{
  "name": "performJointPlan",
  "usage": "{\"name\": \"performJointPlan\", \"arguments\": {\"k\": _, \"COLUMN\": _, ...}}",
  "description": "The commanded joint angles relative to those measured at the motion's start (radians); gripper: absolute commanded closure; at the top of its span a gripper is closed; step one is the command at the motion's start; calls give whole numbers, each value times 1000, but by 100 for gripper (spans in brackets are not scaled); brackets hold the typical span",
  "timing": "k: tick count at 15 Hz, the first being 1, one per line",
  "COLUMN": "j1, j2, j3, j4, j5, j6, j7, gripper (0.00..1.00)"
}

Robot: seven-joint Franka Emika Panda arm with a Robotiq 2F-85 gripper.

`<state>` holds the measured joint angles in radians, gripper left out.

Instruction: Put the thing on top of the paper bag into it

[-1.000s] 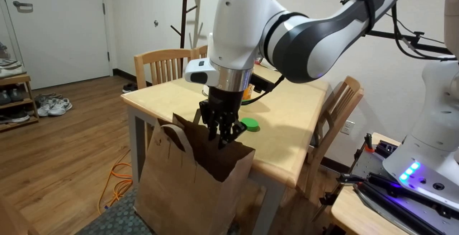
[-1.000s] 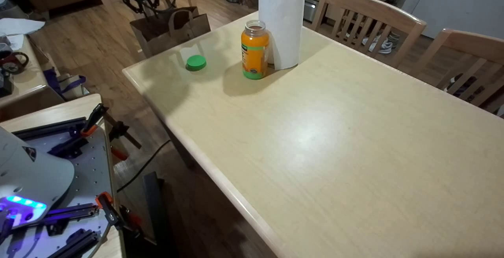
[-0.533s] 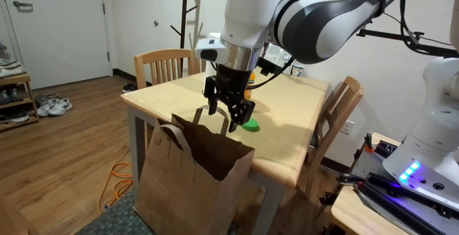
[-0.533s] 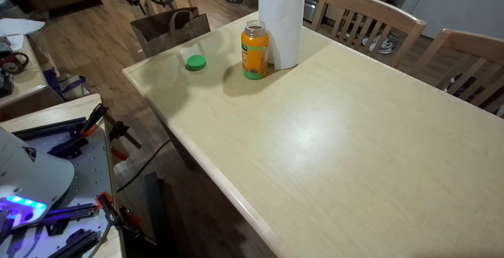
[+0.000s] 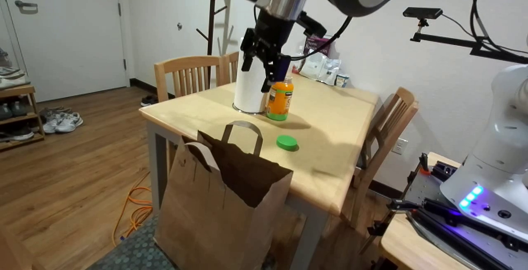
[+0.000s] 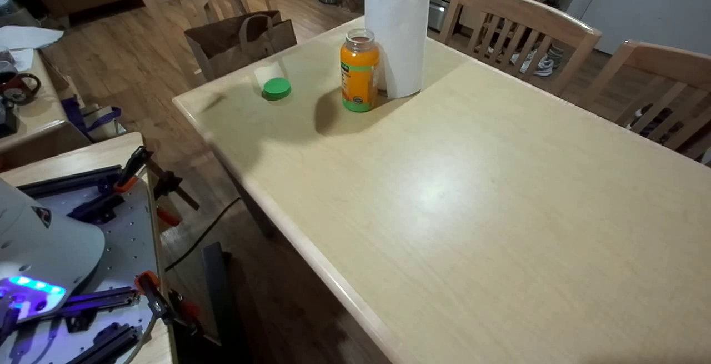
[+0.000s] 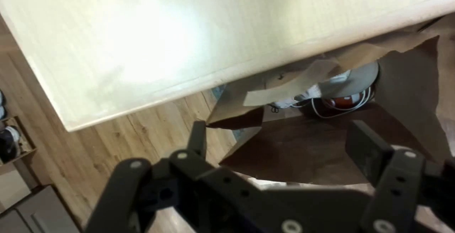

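Note:
The brown paper bag [image 5: 210, 212] stands upright on a chair beside the table, its mouth open upward and its handle [image 5: 244, 124] raised. No object lies across its rim in these views, so the thing on top of the paper bag does not show there. Down inside, the wrist view shows a pale rounded item [image 7: 359, 81], white cable [image 7: 332, 116] and an orange-red item [image 7: 343, 101]. High above the bag, my gripper [image 5: 256, 75] [image 7: 279, 137] is open, with only air between its fingers. A dark tip at the top edge is all an exterior view has of it.
A green lid [image 5: 286, 142], an orange jar [image 5: 280, 101] and a paper towel roll [image 6: 395, 30] stand on the table [image 6: 444, 214]. Wooden chairs [image 6: 522, 25] line its side. The table edge runs close to the bag's mouth.
My gripper has risen from the bag's mouth, back toward the jar and roll, and its fingers have spread apart. The bag has stayed in place, and its far handle now shows fully.

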<state>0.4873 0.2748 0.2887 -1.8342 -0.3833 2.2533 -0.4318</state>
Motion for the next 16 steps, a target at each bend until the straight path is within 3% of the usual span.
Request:
{"name": "performJointPlan", "arguments": {"k": 1, "j1": -135, "j2": -87, "j3": 28, "j4": -59, "j5": 143, "j6": 13, "j7": -138, "gripper": 0}}
{"name": "performJointPlan", "arguments": {"k": 2, "j1": -84, "j2": -29, "j3": 25, "j4": 1, "j5": 57, "j6": -7, "j7": -48, "gripper": 0}}
{"name": "performJointPlan", "arguments": {"k": 5, "j1": -138, "j2": -58, "j3": 22, "j4": -17, "j5": 113, "j6": -4, "j7": -113, "gripper": 0}}
{"name": "performJointPlan", "arguments": {"k": 16, "j1": -134, "j2": -58, "j3": 34, "j4": -25, "j5": 115, "j6": -6, "j7": -113, "gripper": 0}}
